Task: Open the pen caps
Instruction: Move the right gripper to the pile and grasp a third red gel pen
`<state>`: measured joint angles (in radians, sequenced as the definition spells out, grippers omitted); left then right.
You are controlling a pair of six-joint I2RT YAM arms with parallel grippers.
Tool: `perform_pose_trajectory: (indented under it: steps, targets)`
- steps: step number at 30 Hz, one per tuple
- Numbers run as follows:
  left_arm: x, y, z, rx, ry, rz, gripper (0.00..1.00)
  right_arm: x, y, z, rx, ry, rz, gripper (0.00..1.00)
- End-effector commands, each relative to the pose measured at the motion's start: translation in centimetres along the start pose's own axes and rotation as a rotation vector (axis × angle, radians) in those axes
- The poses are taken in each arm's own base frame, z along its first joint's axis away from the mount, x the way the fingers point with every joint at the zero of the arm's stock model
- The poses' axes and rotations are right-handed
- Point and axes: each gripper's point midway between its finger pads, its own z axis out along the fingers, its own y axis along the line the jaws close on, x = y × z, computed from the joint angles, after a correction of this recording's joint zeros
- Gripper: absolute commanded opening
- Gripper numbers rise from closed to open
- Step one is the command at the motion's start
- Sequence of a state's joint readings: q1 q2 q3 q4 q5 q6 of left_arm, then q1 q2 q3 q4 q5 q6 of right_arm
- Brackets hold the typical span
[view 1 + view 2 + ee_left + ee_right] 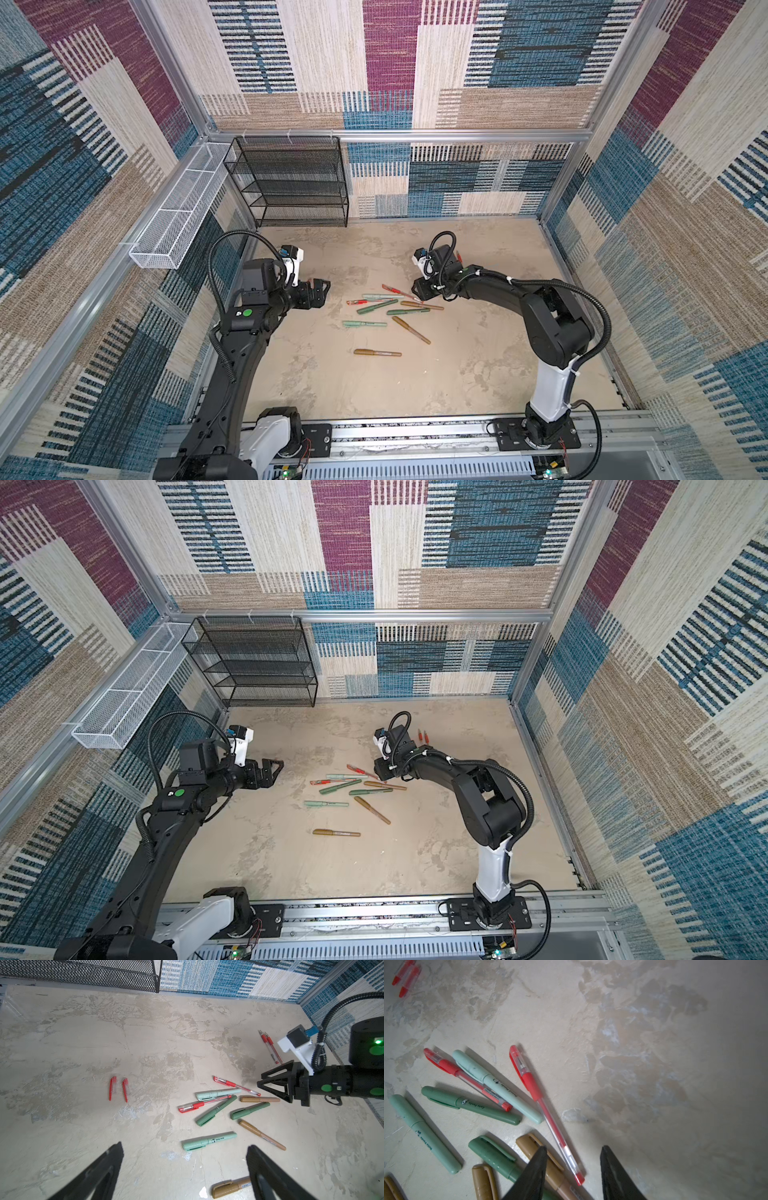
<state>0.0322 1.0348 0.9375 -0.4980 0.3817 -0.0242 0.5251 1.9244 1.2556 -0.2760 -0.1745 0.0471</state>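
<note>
as both arms hang over the tabletop (478,374), neither holds a pen.

left gripper (325,286): left of centre in both top views. fingers (108,1167) spread wide, nothing between them.

right gripper (573,1150): right of centre, at the upper right edge of the pen pile. fingers (536,1167) apart; the tail of a capped red pen (529,1082) lies on the tabletop in the gap, gripped by neither finger.

pen caps (195,1145): seated on nine pens scattered mid-frame in both top views: two red, two mint, two dark green, three bronze. one bronze pen (377,353) lies alone, lowest of the group.

loose red caps (112,1087): two, side by side on bare tabletop, well apart from the pile; seen in both wrist views.

uncapped red pens (422,734): two, side by side, above the right gripper in the frame.
</note>
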Motion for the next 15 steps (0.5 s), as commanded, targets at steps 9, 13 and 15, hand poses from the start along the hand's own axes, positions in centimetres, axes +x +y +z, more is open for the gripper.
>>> perform_pose_trajectory:
  steps: [9, 13, 15]
  targets:
    - [-0.4, -0.1, 0.0, 0.014, -0.009, -0.012, 0.96, 1.2, -0.1, 2.3, 0.030, 0.052, -0.056, 0.43]
    - [-0.3, -0.3, 0.1, 0.026, -0.011, -0.011, 0.96, 1.7, -0.5, 3.0, 0.043, 0.066, -0.057, 0.41]
    - [-0.3, -0.2, 0.0, 0.018, -0.004, -0.012, 0.96, 2.1, -0.7, 3.2, 0.052, 0.080, -0.052, 0.39]
